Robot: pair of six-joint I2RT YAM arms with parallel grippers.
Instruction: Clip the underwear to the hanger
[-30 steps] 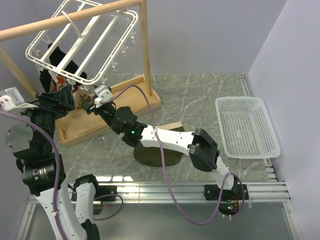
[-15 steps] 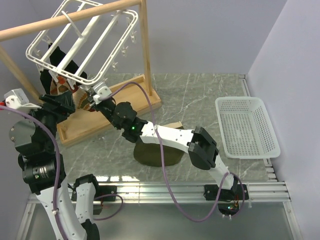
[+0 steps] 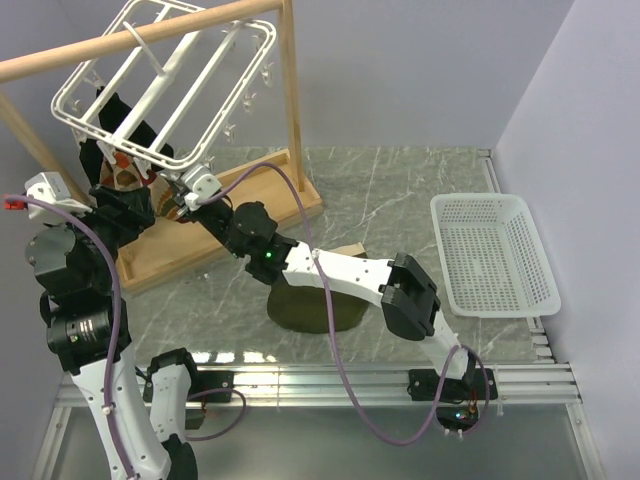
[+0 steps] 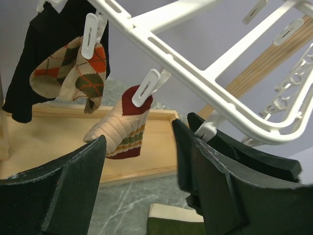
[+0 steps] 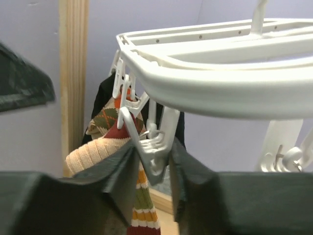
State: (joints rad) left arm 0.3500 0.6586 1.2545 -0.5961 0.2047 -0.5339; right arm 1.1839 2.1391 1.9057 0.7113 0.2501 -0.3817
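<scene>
The white hanger (image 3: 170, 68) hangs tilted from the wooden rail at upper left. The olive-green underwear (image 3: 300, 312) lies flat on the table under my right forearm; its near part shows at the bottom of the left wrist view (image 4: 176, 227). My right gripper (image 3: 186, 193) is raised to the hanger's front corner and is shut on a white dangling clip (image 5: 155, 147) under the hanger's rim (image 5: 220, 93). My left gripper (image 3: 125, 205) is open and empty, just left of that corner, below the hanger's bars (image 4: 195, 73).
Argyle socks (image 4: 73, 68), a striped sock (image 4: 122, 127) and a black garment (image 4: 44, 54) hang from clips. The wooden stand's base (image 3: 210, 235) and post (image 3: 293, 90) are beside both grippers. A white mesh basket (image 3: 495, 255) is at the right.
My right gripper has risen slightly to the hanger's front corner. My left wrist has turned and moved lower, below the hanger.
</scene>
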